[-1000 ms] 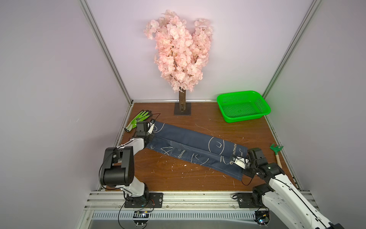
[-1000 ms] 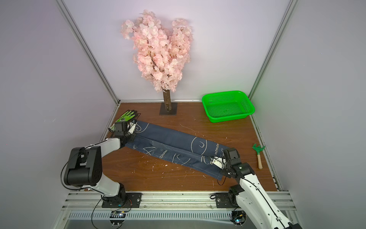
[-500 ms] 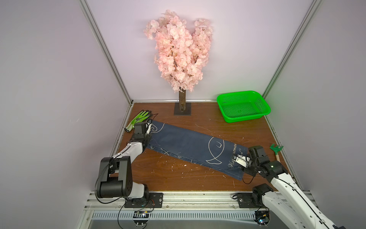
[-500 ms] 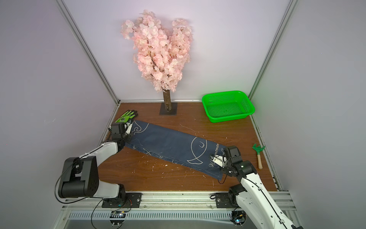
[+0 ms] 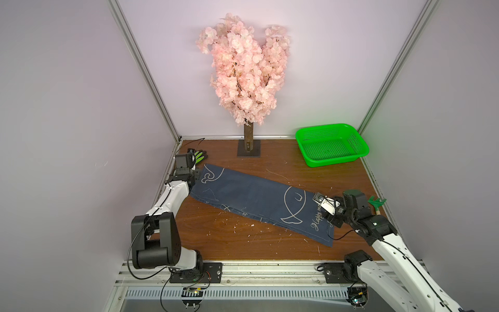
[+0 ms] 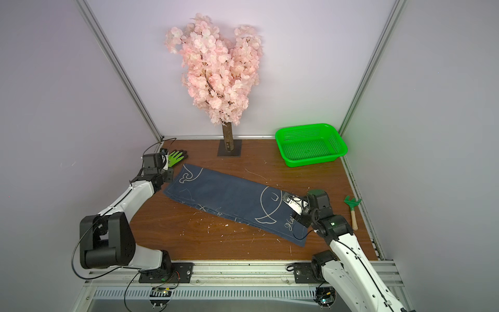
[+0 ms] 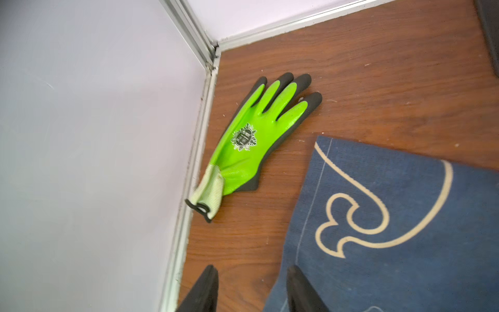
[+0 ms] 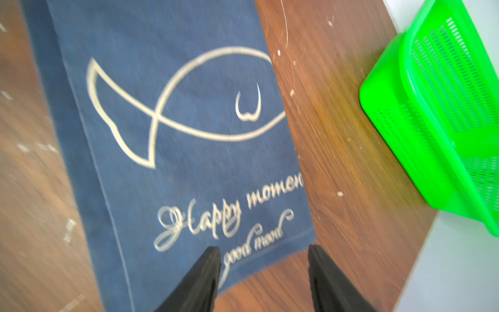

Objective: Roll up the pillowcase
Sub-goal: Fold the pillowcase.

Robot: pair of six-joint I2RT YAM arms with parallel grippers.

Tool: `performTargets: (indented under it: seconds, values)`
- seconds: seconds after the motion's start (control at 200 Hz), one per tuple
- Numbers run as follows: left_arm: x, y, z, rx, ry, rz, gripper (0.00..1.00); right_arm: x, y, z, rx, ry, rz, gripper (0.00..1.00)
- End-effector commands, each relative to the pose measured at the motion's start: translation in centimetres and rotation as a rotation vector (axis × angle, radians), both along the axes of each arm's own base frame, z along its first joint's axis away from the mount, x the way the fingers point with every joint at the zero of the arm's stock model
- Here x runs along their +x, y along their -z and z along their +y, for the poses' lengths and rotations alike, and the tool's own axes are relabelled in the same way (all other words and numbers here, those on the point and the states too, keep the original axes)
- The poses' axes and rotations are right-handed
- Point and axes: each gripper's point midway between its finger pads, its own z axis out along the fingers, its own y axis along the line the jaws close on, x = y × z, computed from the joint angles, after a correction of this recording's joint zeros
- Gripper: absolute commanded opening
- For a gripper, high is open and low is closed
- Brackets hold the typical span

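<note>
Both grippers have let go: left gripper (image 7: 252, 289) and right gripper (image 8: 264, 278) hang with jaws apart, empty, at opposite ends of the dark navy, fish-printed fabric pillowcase (image 5: 259, 201), now smoothed flat on the brown wooden tabletop (image 5: 243, 243). Rolling itself hasn't begun, I'd say.

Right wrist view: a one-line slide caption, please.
Right gripper, jaws open, poised over the lettered end of the flat navy pillowcase on the wooden table, green basket nearby.
</note>
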Motion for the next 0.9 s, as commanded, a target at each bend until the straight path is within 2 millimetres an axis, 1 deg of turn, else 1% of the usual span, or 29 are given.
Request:
performTargets:
  seconds: [0.0, 0.065, 0.095, 0.135, 0.19, 0.255, 0.305, 0.435, 0.565, 0.646, 0.766, 0.896]
  values:
    - [-2.2, 4.8, -2.5, -0.292, -0.076, 0.147, 0.45, 0.5, -0.9, 3.6, 0.142, -0.055, 0.023, 0.57]
    - [-2.8, 6.8, -3.0, -0.332, -0.085, 0.201, 0.45, 0.2, 0.6, 4.3, 0.094, -0.078, 0.053, 0.57]
    - [-3.1, 7.7, -2.8, -0.325, -0.099, 0.239, 0.45, -0.1, 1.2, 4.5, 0.067, -0.092, 0.065, 0.57]
    - [-3.4, 8.5, -2.4, -0.303, -0.116, 0.277, 0.45, -0.3, 2.1, 4.5, 0.028, -0.107, 0.078, 0.58]
    - [-3.4, 8.9, -2.1, -0.298, -0.123, 0.283, 0.46, -0.8, 3.2, 4.3, -0.022, -0.116, 0.093, 0.58]
    - [-3.1, 9.5, -2.3, -0.325, -0.12, 0.268, 0.46, -1.3, 4.8, 3.8, -0.087, -0.121, 0.122, 0.57]
    - [-2.8, 10.0, -2.6, -0.345, -0.11, 0.279, 0.43, -1.6, 5.7, 3.2, -0.142, -0.118, 0.143, 0.56]
    - [-2.9, 11.7, -2.8, -0.355, -0.101, 0.332, 0.4, -1.4, 6.5, 1.5, -0.245, -0.065, 0.172, 0.52]
    - [-3.9, 13.2, -2.1, -0.305, -0.114, 0.4, 0.38, -2.8, 7.6, 0.5, -0.324, -0.095, 0.246, 0.51]
    - [-4.3, 13.6, -1.5, -0.266, -0.128, 0.42, 0.38, -3.5, 8.0, 0.5, -0.333, -0.125, 0.27, 0.51]
    - [-4.4, 13.9, -0.7, -0.228, -0.145, 0.442, 0.36, -4.7, 9.1, 0.6, -0.359, -0.177, 0.31, 0.51]
    - [-4.4, 13.8, -0.2, -0.203, -0.15, 0.432, 0.37, -4.9, 9.6, 0.9, -0.382, -0.213, 0.316, 0.51]
